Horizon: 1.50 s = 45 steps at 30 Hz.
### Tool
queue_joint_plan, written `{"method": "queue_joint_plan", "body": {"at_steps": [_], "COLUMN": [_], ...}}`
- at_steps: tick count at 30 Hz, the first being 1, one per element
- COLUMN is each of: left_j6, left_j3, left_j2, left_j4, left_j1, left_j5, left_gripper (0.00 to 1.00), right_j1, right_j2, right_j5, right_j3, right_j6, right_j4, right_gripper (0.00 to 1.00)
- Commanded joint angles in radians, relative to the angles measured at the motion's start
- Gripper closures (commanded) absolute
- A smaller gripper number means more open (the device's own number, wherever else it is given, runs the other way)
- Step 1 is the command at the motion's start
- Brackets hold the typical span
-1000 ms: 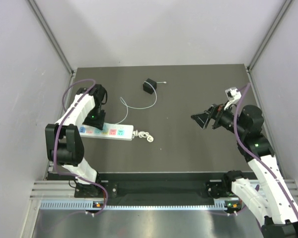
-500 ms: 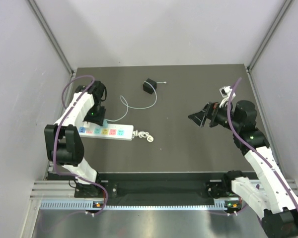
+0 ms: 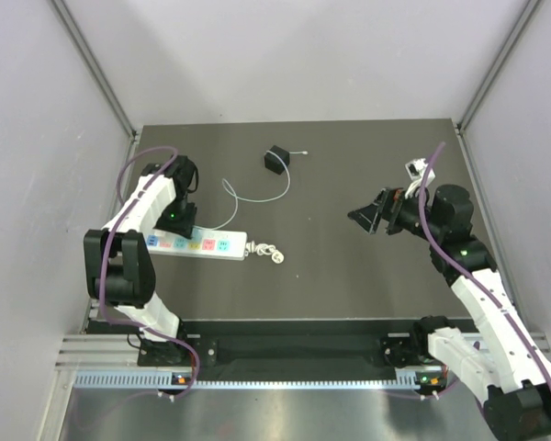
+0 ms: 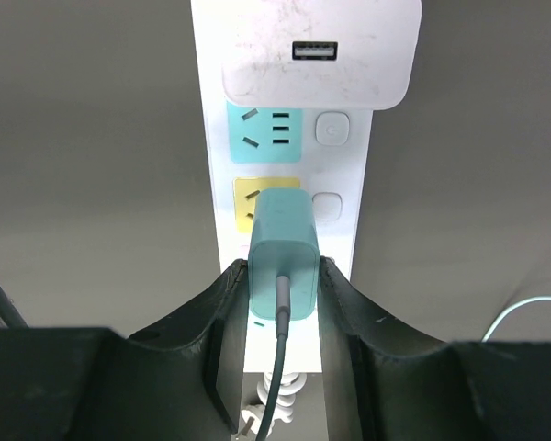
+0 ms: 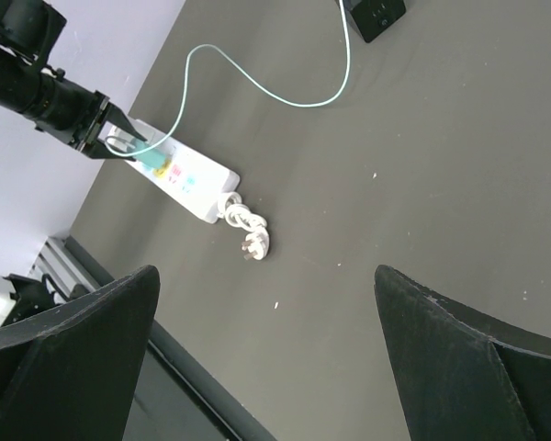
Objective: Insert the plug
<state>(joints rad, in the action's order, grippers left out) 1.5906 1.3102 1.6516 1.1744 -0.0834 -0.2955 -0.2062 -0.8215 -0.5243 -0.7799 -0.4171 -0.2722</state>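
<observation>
- The left gripper (image 4: 283, 276) is closed narrow on the plug (image 4: 281, 248), one finger pressed to each flat side. The grip holds the plug square, so that it goes straight in.
- The plug stands between the fingers, and its front end meets the yellow socket (image 4: 246, 197) just ahead of the fingertips. I cannot tell if the pins are fully home.
- The power strip (image 4: 211, 138) lies lengthwise under the gripper and runs on ahead of it. This lines the sockets up with the push.
- The wire (image 5: 298, 104) trails back from the plug and loops to a black box (image 5: 376, 14) far ahead of the right gripper.
- The right gripper (image 5: 264, 276) is spread wide and holds nothing. It hovers well away from the strip, probably to keep out of the way.
</observation>
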Motion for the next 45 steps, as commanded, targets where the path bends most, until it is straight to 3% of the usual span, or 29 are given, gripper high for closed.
{"method": "queue_joint_plan", "body": {"at_steps": [1, 14, 27, 36, 45], "left_j6": [-0.006, -0.041, -0.090, -0.084, -0.106], "left_j3": [-0.020, 0.014, -0.084, -0.166, -0.147], "left_j2": [-0.009, 0.002, -0.001, 0.019, 0.077], "left_j4": [-0.016, 0.067, -0.081, -0.120, -0.088], "left_j1": [0.007, 0.005, 0.005, 0.005, 0.005], "left_j5": [0.012, -0.031, 0.028, 0.016, -0.011], "left_gripper": [1.00, 1.00, 1.00, 1.00, 1.00], "right_j1": [0.005, 0.005, 0.005, 0.005, 0.005], "right_j2": [0.025, 0.047, 0.101, 0.102, 0.116], "right_j5": [0.001, 0.000, -0.011, -0.019, -0.016], "right_j3": [-0.024, -0.029, -0.041, -0.044, -0.007], "right_j6": [-0.018, -0.018, -0.035, -0.038, -0.092], "right_j4": [0.056, 0.030, 0.016, 0.016, 0.079], "right_gripper": [0.00, 0.00, 0.00, 0.00, 0.00]}}
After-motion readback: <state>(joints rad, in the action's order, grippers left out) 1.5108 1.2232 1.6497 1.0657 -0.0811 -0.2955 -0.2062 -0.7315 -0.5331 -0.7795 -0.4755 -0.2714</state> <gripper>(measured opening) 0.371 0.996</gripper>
